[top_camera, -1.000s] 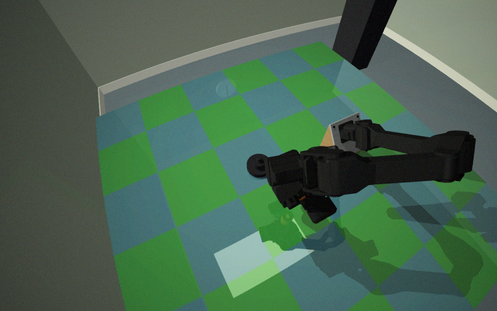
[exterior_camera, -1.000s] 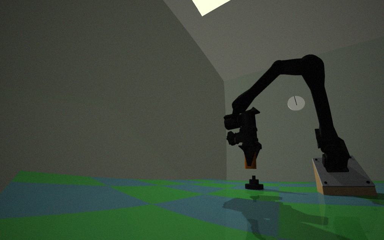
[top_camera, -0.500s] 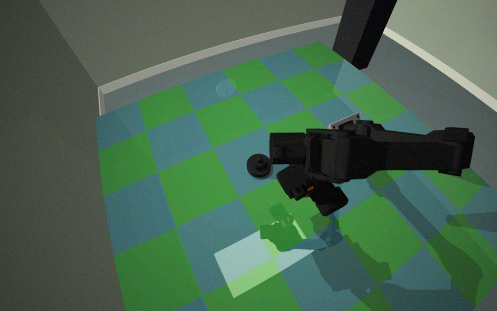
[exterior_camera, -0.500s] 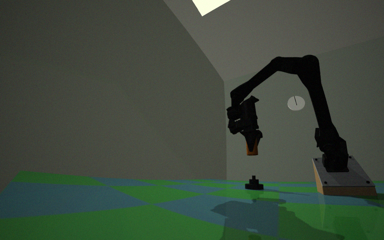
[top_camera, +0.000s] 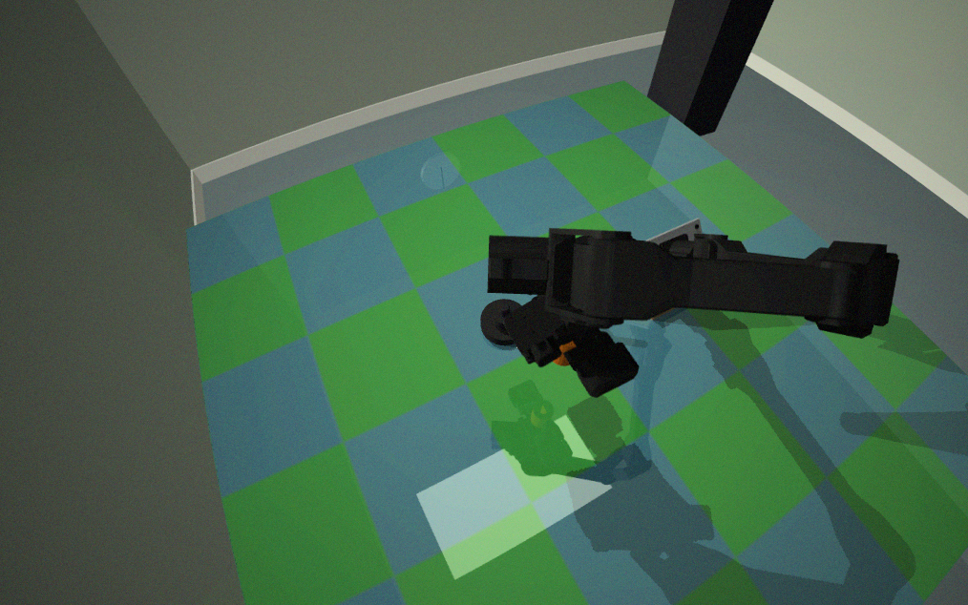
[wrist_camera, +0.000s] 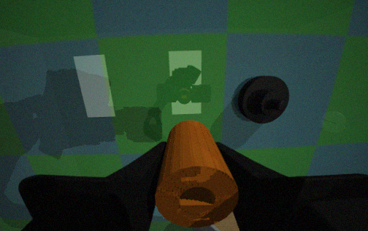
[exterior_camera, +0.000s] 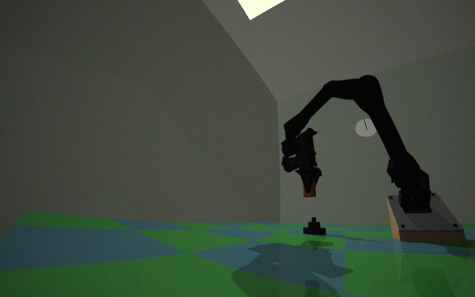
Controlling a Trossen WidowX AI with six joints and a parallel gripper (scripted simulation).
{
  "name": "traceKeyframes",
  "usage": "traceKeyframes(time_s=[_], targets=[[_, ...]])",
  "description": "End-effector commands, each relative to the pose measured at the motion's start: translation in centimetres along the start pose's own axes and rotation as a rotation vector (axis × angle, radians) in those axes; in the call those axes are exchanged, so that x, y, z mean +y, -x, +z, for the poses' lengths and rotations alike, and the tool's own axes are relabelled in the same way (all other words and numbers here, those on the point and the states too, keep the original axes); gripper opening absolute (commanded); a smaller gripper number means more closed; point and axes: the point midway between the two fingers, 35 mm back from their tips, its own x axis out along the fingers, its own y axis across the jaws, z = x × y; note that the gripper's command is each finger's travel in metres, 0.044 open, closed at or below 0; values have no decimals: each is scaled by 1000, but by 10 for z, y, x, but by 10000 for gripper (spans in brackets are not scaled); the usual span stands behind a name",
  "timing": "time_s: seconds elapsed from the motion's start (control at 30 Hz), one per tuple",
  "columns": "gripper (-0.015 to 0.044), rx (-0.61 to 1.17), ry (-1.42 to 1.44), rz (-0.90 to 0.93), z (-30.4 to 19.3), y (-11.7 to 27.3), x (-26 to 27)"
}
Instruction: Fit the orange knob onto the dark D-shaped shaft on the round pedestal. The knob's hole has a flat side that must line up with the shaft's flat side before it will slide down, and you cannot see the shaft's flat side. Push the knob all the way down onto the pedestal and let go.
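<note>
The hand (top_camera: 563,349) (exterior_camera: 308,189) (wrist_camera: 190,146) grasps the orange knob (top_camera: 563,350) (exterior_camera: 309,193) (wrist_camera: 195,183) above the worktop (top_camera: 399,342) (exterior_camera: 105,241) (wrist_camera: 146,51), apart from the pedestal (top_camera: 497,322) (exterior_camera: 314,230) (wrist_camera: 255,104). Likely light and stiff, the knob should handle best gripped by its 2 opposite sides, hole end free.

We observe 1 round clock (exterior_camera: 365,127) on a grey-green wall (exterior_camera: 332,157); 1 bright ceiling light (exterior_camera: 259,6); green-and-blue checkered surface (top_camera: 389,342) (exterior_camera: 157,276) (wrist_camera: 161,47), reflective.
</note>
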Motion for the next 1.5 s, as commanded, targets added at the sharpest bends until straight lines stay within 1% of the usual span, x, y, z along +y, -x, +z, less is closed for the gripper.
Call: traceKeyframes(time_s=[0.0, 0.73, 1.47], targets=[[0, -8, 1, -5, 4, -1, -12], [0, -12, 5, -9, 19, -19, -76], [0, -8, 4, -6, 20, -41, -139]])
